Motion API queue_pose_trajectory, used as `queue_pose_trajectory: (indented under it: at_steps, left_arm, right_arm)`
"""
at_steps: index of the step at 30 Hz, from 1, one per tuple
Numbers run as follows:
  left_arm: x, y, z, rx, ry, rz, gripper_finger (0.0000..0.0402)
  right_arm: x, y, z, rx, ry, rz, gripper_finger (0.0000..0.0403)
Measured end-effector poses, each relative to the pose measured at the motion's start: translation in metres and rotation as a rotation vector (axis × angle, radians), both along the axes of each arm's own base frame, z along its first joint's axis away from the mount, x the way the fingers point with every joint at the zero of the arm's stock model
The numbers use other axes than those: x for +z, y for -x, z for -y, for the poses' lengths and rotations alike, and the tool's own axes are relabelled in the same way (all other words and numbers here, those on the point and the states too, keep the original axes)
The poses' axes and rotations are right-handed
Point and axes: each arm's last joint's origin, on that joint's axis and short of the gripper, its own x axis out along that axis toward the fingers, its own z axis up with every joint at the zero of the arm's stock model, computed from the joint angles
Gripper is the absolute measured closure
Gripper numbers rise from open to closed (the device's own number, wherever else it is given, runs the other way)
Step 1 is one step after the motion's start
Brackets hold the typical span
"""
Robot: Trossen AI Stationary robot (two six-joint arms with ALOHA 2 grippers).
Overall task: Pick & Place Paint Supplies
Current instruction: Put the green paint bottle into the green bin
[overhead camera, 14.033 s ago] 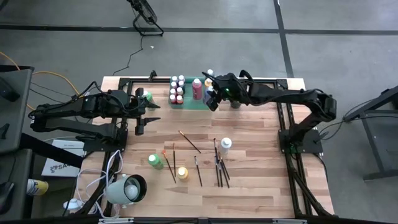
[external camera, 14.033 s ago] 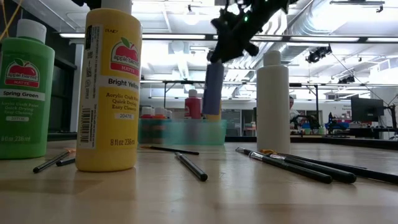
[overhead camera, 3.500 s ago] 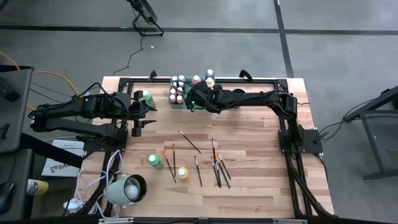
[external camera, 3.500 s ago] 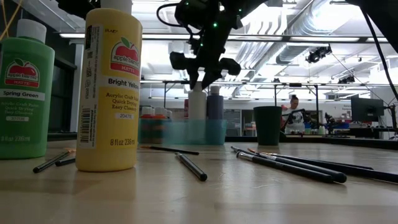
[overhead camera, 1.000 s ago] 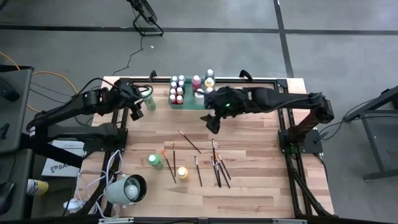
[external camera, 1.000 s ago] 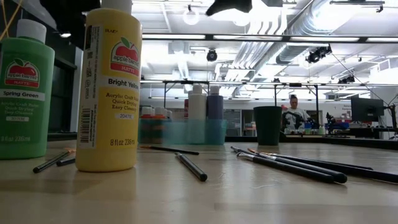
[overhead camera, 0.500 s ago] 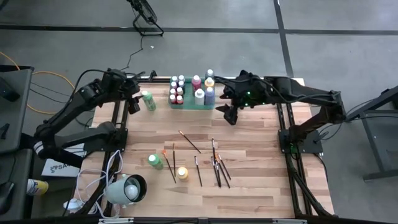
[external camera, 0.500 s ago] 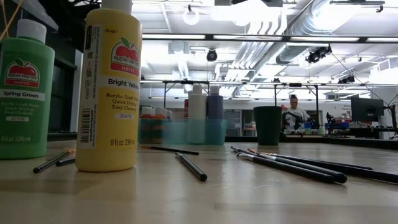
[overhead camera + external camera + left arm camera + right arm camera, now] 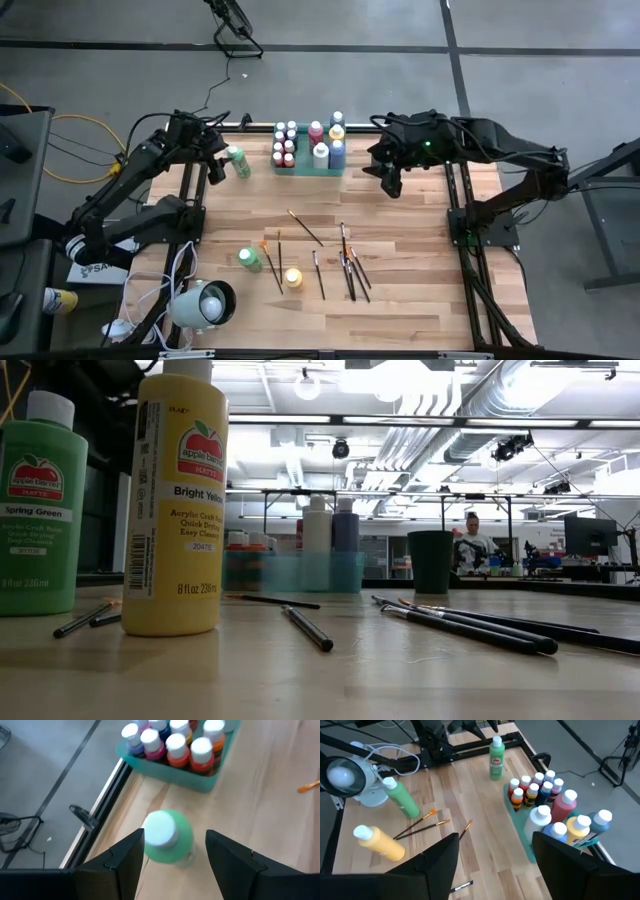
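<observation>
High view shows the paint bottles split between two places. A cluster of small bottles (image 9: 285, 145) and five larger ones (image 9: 327, 145) already stand in the green tray (image 9: 309, 170) at the far edge of the table. Outside it, a green bottle with a white cap (image 9: 238, 161) stands upright just beside the tray, on the left arm's side; a second green bottle (image 9: 249, 259) and a yellow bottle (image 9: 293, 278) stand near the front edge. The paintbrushes (image 9: 350, 262) lie scattered flat on the wood between those two and the table's middle, some touching one another, and none is put away. The dark cup is hidden in the high view, but the low view shows it (image 9: 431, 561) standing beside the tray with no brush in it.

Left gripper (image 9: 212, 160) hangs above the table next to the green bottle by the tray; its wrist view shows the parted fingers (image 9: 125, 857) straddling that bottle from above, grasping nothing. Right gripper (image 9: 390, 178) is lifted off to the tray's other side, fingers spread and empty.

By my judgement the task is perhaps half done: three bottles and all the brushes remain, and the near-tray green bottle looks the likeliest next.
</observation>
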Motion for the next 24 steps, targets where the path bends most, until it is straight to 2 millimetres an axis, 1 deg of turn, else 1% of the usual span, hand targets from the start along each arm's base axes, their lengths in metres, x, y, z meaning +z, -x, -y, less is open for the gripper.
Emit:
queue_pose_trajectory:
  at_steps: [4,9,12,16,19,24]
  left_arm:
    - [-0.006,0.001,-0.003,0.003,-0.001,0.023,0.0195]
    - [-0.020,0.003,-0.005,0.048,0.039,0.012,0.0195]
    - [-0.019,0.003,-0.006,0.051,0.028,0.020,0.0195]
    - [-0.020,0.005,-0.007,0.102,0.012,-0.020,0.0189]
    - [-0.020,0.005,-0.007,0.103,0.013,-0.018,0.0168]
    - [-0.020,0.004,-0.007,0.085,0.025,-0.005,0.0111]
  right_arm:
    - [0.000,0.000,0.000,0.018,0.024,-0.006,0.0157]
    - [-0.001,-0.001,0.003,0.039,0.052,-0.022,0.0157]
    - [-0.002,0.000,0.007,0.031,0.056,-0.032,0.0157]
    - [-0.002,0.001,0.012,0.035,0.036,-0.035,0.0157]
    - [-0.003,0.002,0.014,0.039,0.028,-0.044,0.0157]
    - [-0.004,0.004,0.019,0.035,0.040,-0.058,0.0157]
